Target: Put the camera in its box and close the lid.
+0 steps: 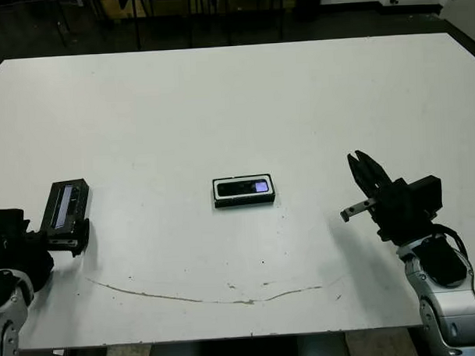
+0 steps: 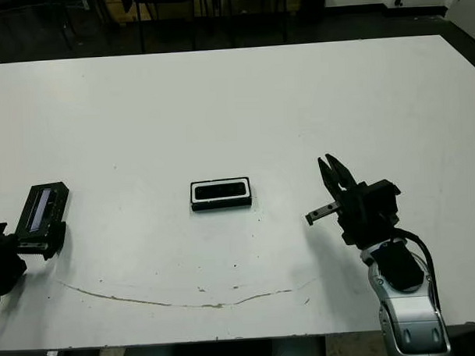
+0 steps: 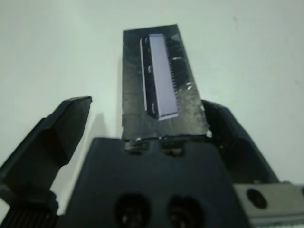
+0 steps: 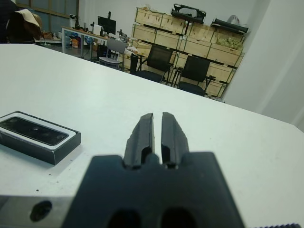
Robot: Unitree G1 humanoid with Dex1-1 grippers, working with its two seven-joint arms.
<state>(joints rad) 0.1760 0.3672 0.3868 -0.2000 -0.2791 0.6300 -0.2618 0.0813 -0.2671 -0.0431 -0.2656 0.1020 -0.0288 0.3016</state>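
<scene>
Camera already sits in the box. Left gripper is open around the lid (right gripper pressed together, empty), so closing remains.

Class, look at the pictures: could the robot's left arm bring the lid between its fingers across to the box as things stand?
Probably yes. The left gripper still has to close on the lid, but only bare table lies between it and the box, where the camera already sits.

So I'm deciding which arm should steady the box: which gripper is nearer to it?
The right gripper is somewhat nearer, off the box's right end. The left gripper sits farther off at the table's left edge, with the lid.
</scene>
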